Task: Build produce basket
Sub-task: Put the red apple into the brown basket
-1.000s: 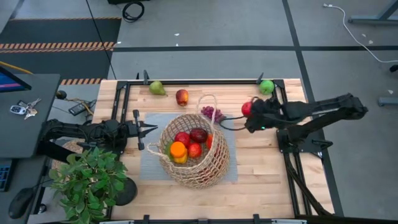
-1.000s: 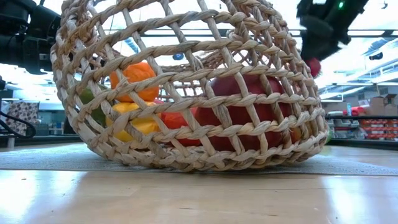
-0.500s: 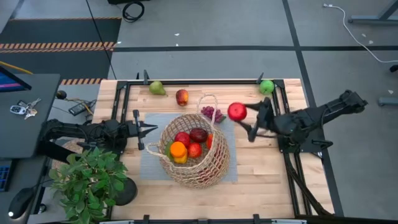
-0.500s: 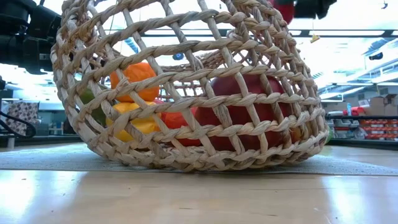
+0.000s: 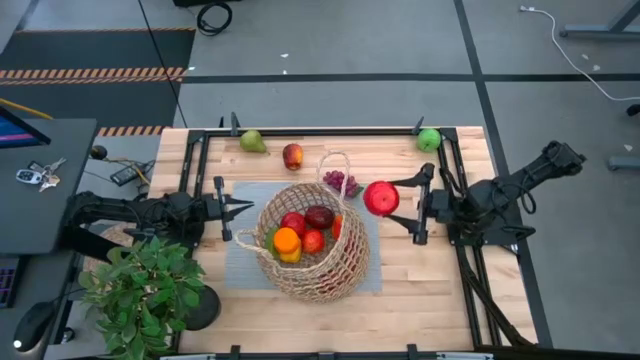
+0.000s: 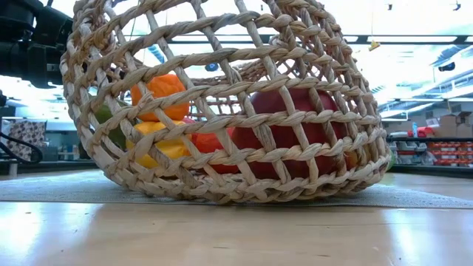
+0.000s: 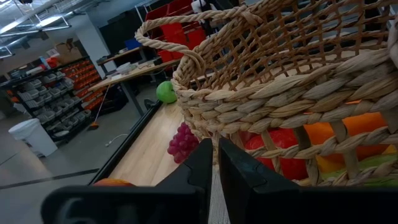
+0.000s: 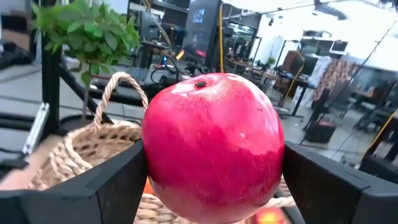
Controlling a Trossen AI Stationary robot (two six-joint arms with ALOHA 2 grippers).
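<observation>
One wicker basket (image 5: pixel 312 250) on one grey mat (image 5: pixel 240 262) near the table centre. Inside the basket: one orange (image 5: pixel 287 240), one yellow pepper (image 5: pixel 290 255), three red pieces (image 5: pixel 293 222), one dark red piece (image 5: pixel 320 216). Along the far table edge: one green pear (image 5: pixel 252 141), one red-yellow apple (image 5: pixel 292 156), one green apple (image 5: pixel 429 139). One bunch of purple grapes (image 5: pixel 341 181) beside the basket. One red apple (image 5: pixel 381 198) between the right gripper (image 5: pixel 412 203) fingers. One potted plant (image 5: pixel 140 290) at the near left corner.
</observation>
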